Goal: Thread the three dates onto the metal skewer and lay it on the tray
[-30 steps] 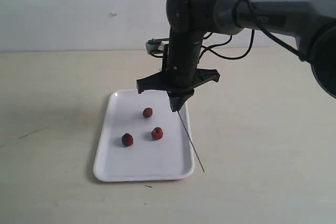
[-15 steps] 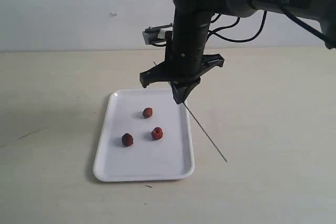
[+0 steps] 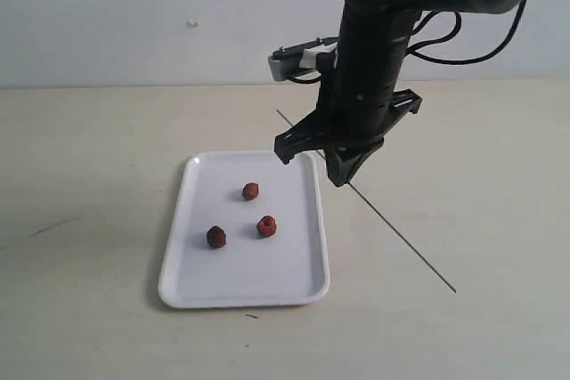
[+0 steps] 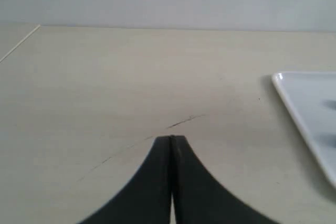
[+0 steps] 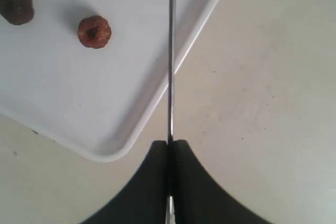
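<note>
Three reddish-brown dates lie loose on the white tray (image 3: 249,275): one date (image 3: 251,190) toward the back, a second date (image 3: 266,226) in the middle, a darker date (image 3: 215,237) to its left. My right gripper (image 3: 341,179) hangs beside the tray's right rim, shut on the metal skewer (image 3: 401,238), which slants from behind the arm down to the front right, clear of the dates. In the right wrist view the skewer (image 5: 171,51) runs out from the shut right gripper (image 5: 169,141) over the tray (image 5: 63,87) corner, beside a date (image 5: 94,31). My left gripper (image 4: 171,138) is shut and empty.
A thin dark scratch (image 3: 53,226) marks the beige table left of the tray, and it shows as a scratch (image 4: 186,121) just beyond my left jaws. The tray's rim (image 4: 310,108) sits off to one side of that gripper. A pale wall closes the back.
My right arm has moved right and risen with the skewer. The skewer has swung flatter, its front tip now farther right. The dates have not moved.
</note>
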`<state>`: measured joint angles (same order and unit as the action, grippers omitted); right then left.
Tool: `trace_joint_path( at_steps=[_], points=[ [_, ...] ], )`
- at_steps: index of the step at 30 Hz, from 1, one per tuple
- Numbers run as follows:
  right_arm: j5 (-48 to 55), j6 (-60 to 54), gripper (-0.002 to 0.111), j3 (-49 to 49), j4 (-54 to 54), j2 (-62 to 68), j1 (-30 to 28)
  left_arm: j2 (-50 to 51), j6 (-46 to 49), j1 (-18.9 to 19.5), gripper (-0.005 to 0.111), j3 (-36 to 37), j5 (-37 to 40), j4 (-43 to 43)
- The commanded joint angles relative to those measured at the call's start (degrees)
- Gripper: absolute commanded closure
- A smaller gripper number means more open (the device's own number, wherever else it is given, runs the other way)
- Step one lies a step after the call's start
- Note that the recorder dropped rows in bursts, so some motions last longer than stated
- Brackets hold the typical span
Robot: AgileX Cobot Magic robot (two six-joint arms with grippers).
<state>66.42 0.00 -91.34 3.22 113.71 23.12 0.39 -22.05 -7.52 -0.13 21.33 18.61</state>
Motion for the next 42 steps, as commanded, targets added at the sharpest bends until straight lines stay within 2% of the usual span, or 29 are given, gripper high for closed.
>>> trace_joint_path(
  at_steps=[1, 10, 13, 15, 18, 21, 24, 28, 30, 31, 33, 36, 37, 39, 42],
  points=[
    [-5.1, -2.4, 0.108, 4.5, 1.6, -4.1, -0.3, -0.4, -0.6, 0.2, 0.107, 0.1, -0.1, 0.2],
    [-12.6, -3.0, 0.108, 15.0, 2.3, -9.4, -0.3, -0.4, -0.6, 0.2, 0.107, 0.1, -0.1, 0.2],
    [-13.2, -3.0, 0.108, 16.3, 2.3, -10.1, -0.3, -0.4, 3.1, 0.2, 0.107, 0.1, -1.5, 5.1],
    [-13.0, -3.0, 0.108, 16.7, 2.1, -10.3, -0.3, -0.4, 1.6, 0.2, 0.107, 0.1, -6.0, 3.7],
    [-13.5, -3.0, 0.108, 17.2, 1.2, -10.4, -0.3, -0.4, -2.4, 0.2, 0.107, 0.1, -16.3, -2.8],
    [-15.1, -3.0, 0.108, 17.2, 1.2, -10.4, -0.3, -0.4, -1.5, 0.2, 0.107, 0.1, -24.8, -1.5],
    [-15.9, -3.0, 0.108, 17.2, 0.9, -10.4, -0.3, -0.4, -5.1, 0.2, 0.107, 0.1, -31.4, -2.1],
    [-16.0, -5.3, 0.108, 17.2, 0.7, -10.4, -0.3, -0.4, -13.3, 0.2, 0.107, 0.1, -50.1, -4.9],
    [-16.2, -6.4, 0.108, 17.2, 0.7, -10.4, -0.3, -0.4, -12.9, 0.2, 0.107, 0.1, -57.9, -6.2],
    [-16.5, -7.0, 0.108, 17.2, 0.6, -10.4, -0.3, -0.4, -12.6, 0.2, 0.107, -2.1, -57.9, -8.2],
    [-17.3, -8.2, 0.108, 17.2, 0.7, -10.4, -0.3, 1.7, -7.7, 0.2, 0.107, -8.2, -50.5, -13.2],
    [-18.5, -8.9, 0.108, 17.2, 0.7, -10.4, -0.3, 9.9, 11.3, 0.2, 0.107, -20.0, -39.5, -24.8],
    [-18.8, -8.9, 0.108, 17.2, 0.7, -10.4, -0.3, 15.0, 18.1, 0.2, 0.107, -24.7, -37.5, -29.9],
    [-19.2, -9.2, 0.108, 17.2, 0.7, -10.4, -0.3, 23.7, 25.3, 0.2, 0.107, -31.3, -34.7, -35.0],
    [-19.2, -10.0, 0.108, 17.2, 0.7, -10.4, -0.3, 39.9, 31.9, 0.2, 0.107, -42.0, -28.1, -38.1]
  ],
)
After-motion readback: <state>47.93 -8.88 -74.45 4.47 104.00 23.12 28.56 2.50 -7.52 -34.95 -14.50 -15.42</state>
